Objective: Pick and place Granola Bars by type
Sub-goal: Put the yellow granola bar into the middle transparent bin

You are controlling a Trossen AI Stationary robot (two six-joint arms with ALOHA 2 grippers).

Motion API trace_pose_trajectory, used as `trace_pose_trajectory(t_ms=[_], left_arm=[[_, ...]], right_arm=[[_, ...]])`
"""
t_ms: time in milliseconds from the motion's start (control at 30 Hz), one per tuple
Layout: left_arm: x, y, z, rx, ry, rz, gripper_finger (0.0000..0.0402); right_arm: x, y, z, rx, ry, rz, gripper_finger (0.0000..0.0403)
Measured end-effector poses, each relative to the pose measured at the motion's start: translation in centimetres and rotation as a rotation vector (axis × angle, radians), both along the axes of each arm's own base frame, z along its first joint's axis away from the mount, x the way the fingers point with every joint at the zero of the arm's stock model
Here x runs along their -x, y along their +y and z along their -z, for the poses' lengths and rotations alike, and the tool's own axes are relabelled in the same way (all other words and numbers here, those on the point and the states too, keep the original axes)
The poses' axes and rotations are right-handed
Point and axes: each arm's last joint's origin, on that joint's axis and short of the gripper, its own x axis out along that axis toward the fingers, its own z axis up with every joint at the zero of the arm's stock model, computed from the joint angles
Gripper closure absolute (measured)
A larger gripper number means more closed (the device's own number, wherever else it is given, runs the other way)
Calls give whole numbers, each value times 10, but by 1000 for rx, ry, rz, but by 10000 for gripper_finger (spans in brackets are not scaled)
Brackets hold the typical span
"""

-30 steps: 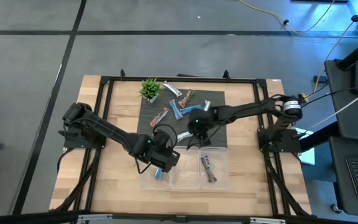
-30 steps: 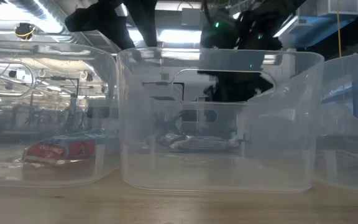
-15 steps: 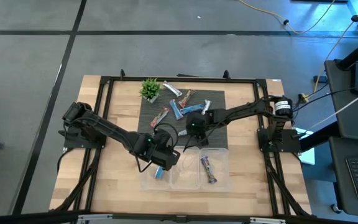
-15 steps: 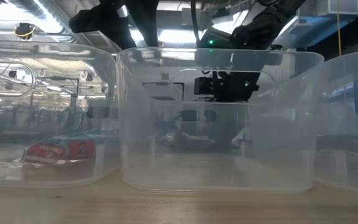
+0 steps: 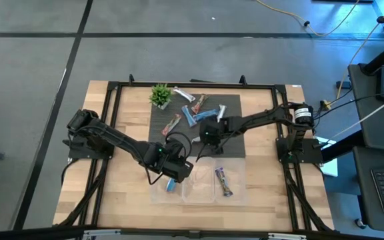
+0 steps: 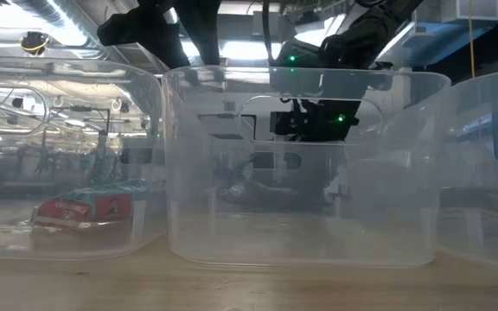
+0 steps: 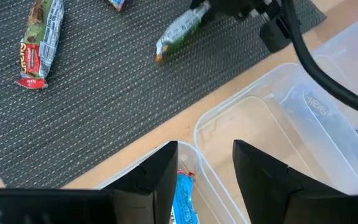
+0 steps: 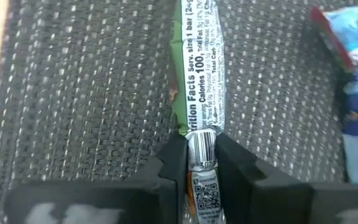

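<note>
The right claw (image 8: pixel 202 163) has dropped lower onto the woven dark mat (image 5: pixel 232 123) at frame centre and now pinches the end of a slim silver-white foil bar (image 8: pixel 201 74) lying flat there. The left claw (image 7: pixel 205 174), half spread and empty, hovers over the clear plastic bins (image 5: pixel 199 190).

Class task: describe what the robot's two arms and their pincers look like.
Both arms are dark, slim and jointed, with black cables looping beside them. The left pincer has two flat black fingers. The right pincer has matching dark fingers; green lights glow on its wrist.
</note>
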Motion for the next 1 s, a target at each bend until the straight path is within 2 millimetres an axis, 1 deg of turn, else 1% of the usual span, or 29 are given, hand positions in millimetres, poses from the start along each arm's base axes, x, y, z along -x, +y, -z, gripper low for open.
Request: trace_pose_trajectory(t_ms=[67,167,300,400,533,667,900,1000], left_arm=[[0,0,0,0,0,0,252],[1,0,0,-3,8,0,252],[7,3,-1,-18,44,-13,254],[14,6,-2,-43,91,-44,251],[24,10,-2,-38,151,-115,251],[32,12,-2,-30,209,-163,254],[35,13,-2,-35,229,-186,256],[34,16,-2,-34,228,-196,256]], right_arm=[[-3,0,-5,3,1,2,324],[-7,-1,-21,4,-14,2,320],[-10,0,-45,-6,-40,-15,331],[-9,5,-66,-46,-55,-69,339],[-3,23,-83,-122,-49,-178,332],[2,47,-98,-132,-68,-251,329],[10,95,-103,-141,-69,-391,337],[11,109,-103,-142,-87,-428,331]])
